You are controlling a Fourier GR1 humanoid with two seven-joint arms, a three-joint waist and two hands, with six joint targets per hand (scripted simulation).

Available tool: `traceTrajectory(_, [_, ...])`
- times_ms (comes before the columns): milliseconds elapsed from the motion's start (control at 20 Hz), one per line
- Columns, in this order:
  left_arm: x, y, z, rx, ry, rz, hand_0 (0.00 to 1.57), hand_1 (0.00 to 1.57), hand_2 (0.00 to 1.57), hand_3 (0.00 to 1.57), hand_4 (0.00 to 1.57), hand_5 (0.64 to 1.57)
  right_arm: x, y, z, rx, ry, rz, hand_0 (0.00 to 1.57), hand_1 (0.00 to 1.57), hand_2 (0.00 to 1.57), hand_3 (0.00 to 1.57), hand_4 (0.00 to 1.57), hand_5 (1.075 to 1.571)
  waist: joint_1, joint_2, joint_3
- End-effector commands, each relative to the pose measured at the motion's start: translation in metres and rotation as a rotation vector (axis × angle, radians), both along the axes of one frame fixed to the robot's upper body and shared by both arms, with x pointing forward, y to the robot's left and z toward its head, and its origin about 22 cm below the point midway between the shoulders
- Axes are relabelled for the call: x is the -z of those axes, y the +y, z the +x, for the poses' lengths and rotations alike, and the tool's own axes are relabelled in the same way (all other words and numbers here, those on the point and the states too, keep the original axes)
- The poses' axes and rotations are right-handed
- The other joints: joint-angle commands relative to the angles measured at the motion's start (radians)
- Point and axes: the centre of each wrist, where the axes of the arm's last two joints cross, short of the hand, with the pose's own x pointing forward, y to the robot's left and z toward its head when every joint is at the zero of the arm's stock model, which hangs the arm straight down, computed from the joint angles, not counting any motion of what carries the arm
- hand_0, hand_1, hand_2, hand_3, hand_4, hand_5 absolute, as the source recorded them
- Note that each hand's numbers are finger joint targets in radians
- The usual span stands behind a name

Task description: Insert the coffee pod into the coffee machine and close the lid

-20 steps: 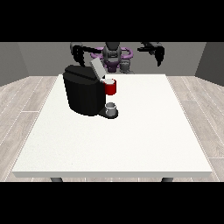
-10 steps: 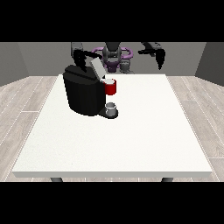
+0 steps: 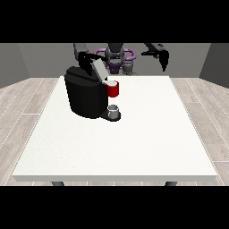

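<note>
the white table [image 3: 134, 143] carries the black coffee machine [image 3: 85, 96] at its far left part, with the grey lid [image 3: 99, 69] tilted up, so closing is not done. a red thing at the machine [image 3: 113, 88] sits at its head, and a grey thing [image 3: 114, 109] rests on the base below; whether that is the pod cannot be told. the hand at the view's left [image 3: 85, 60] is just at the raised lid, apparently touching it, its fingers unclear. the hand at the view's right [image 3: 163, 58] hangs well apart from the machine, fingers drooping relaxed, holding nothing. judging by this, lowering the lid remains.
</note>
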Motion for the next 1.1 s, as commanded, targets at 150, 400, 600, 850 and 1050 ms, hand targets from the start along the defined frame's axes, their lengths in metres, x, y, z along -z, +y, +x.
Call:
traceTrajectory(150, [-0.009, 0.014, 0.008, -0.024, -0.024, 0.033, 0.0, 0.0, 0.0, 0.0, 0.0, 1.571, -0.007, 0.015, 0.01, -0.043, -0.005, -0.026, 0.0, 0.0, 0.0, 0.0, 0.0, 1.571, -0.013, 0.048, 0.0037])
traceTrajectory(400, [0.015, 0.03, -0.002, -0.048, 0.025, 0.013, 0.0, 0.0, 0.0, 0.0, 0.0, 1.571, -0.004, 0.039, 0.003, -0.131, 0.007, -0.04, 0.0, 0.0, 0.0, 0.0, 0.0, 1.571, -0.044, 0.01, 0.0036])
traceTrajectory(600, [-0.009, 0.011, 0.017, -0.05, -0.013, 0.001, 0.0, 0.0, 0.0, 0.0, 0.0, 1.571, -0.022, 0.046, 0.015, -0.112, -0.05, -0.069, 0.0, 0.0, 0.0, 0.0, 0.15, 1.571, -0.027, 0.041, 0.0037])
traceTrajectory(850, [-0.002, 0.025, 0.012, -0.059, 0.05, 0.014, 0.0, 0.0, 0.0, 0.0, 0.19, 1.571, -0.03, 0.07, 0.013, -0.152, -0.036, -0.133, 0.0, 0.0, 0.0, 0.0, 0.21, 1.571, -0.017, -0.007, 0.0035])
traceTrajectory(1050, [-0.009, 0.028, 0.011, 0.014, -0.051, 0.012, 0.0, 0.0, 0.0, 0.0, 0.12, 1.571, -0.056, 0.058, 0.028, -0.083, -0.149, -0.149, 0.0, 0.0, 0.0, 0.0, 0.12, 1.571, 0.049, 0.072, 0.0037])
